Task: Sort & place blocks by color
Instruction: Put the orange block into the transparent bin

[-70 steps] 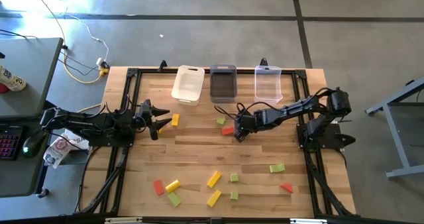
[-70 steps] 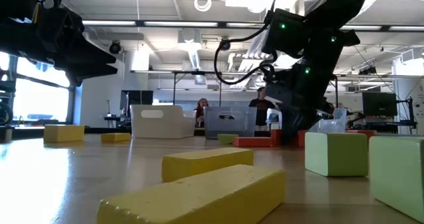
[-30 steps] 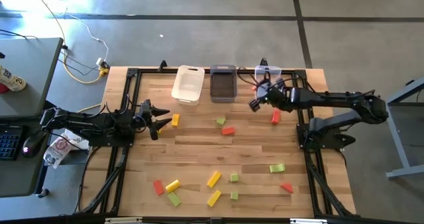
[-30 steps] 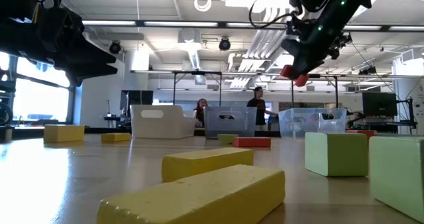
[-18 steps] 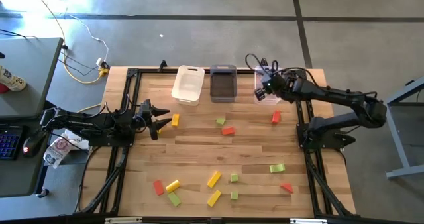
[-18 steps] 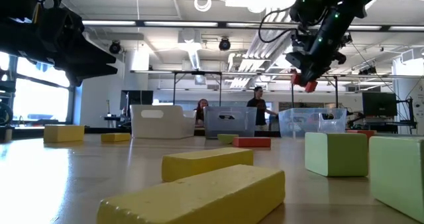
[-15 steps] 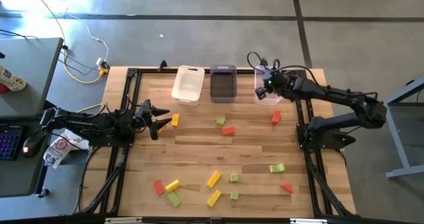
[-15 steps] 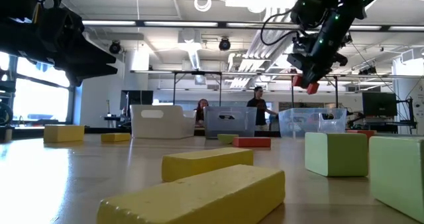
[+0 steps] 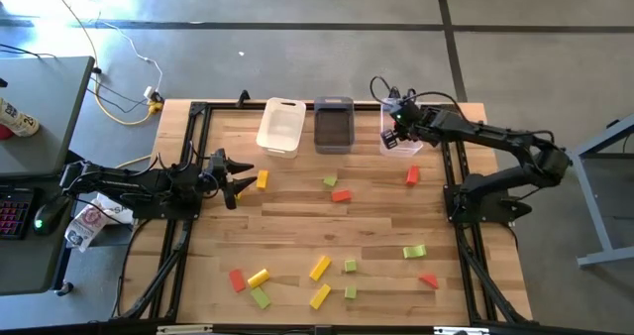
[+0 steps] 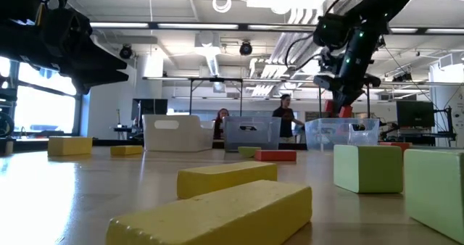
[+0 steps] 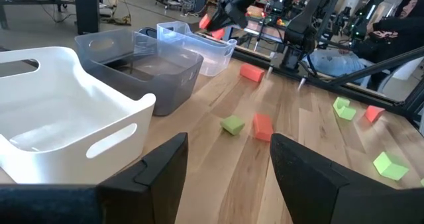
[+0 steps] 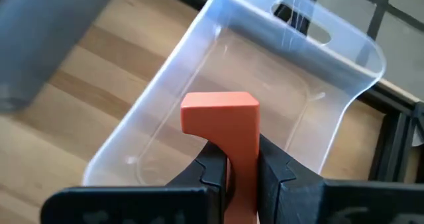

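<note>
My right gripper (image 9: 397, 133) is shut on a red block (image 12: 222, 128) and hangs over the clear bin (image 9: 401, 127) at the table's far edge. It also shows in the low view (image 10: 342, 104) just above the bin's rim. My left gripper (image 9: 238, 176) is open and empty at the table's left, next to a yellow block (image 9: 262, 179). A green block (image 9: 330, 181) and two red blocks (image 9: 341, 195) (image 9: 412, 176) lie mid-table. Several yellow, green and red blocks lie near the front edge (image 9: 319, 268). My right gripper pinches the red block between its two fingers (image 12: 212, 168), on two opposite sides of its lower part (image 12: 242, 158). The block's other end (image 12: 220, 103) sticks out past the fingertips. The block is lifted clear, over the inside of the clear bin.
A white bin (image 9: 281, 127) and a grey bin (image 9: 334, 125) stand left of the clear one along the far edge. The arms' dark frames run along the table's left and right sides. People show in the room behind the table (image 10: 284, 118).
My right gripper, shut on the red block, has gone toward the table's far edge from mid-table to over the clear bin. It has risen above the bin's rim.
</note>
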Motion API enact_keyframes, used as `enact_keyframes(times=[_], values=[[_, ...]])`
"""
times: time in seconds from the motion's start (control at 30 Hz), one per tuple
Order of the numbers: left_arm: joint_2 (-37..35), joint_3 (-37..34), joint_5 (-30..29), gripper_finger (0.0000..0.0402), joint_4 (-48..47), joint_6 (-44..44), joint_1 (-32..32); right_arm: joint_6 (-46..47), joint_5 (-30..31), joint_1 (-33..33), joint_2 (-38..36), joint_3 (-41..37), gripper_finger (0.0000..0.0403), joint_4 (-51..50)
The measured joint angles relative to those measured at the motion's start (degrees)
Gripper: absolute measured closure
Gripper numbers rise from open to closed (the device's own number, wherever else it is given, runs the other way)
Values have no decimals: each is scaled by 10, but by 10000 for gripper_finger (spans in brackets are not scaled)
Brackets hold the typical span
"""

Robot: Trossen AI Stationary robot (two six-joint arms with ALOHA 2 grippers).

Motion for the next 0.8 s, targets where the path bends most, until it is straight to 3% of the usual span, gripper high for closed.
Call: enact_keyframes(times=[0.3,0.8], values=[[0,0,0,200,0,0,0,-2,-6,-21,65,0,377,21],[0,0,0,200,0,0,0,-4,-30,-53,97,0,377,30]])
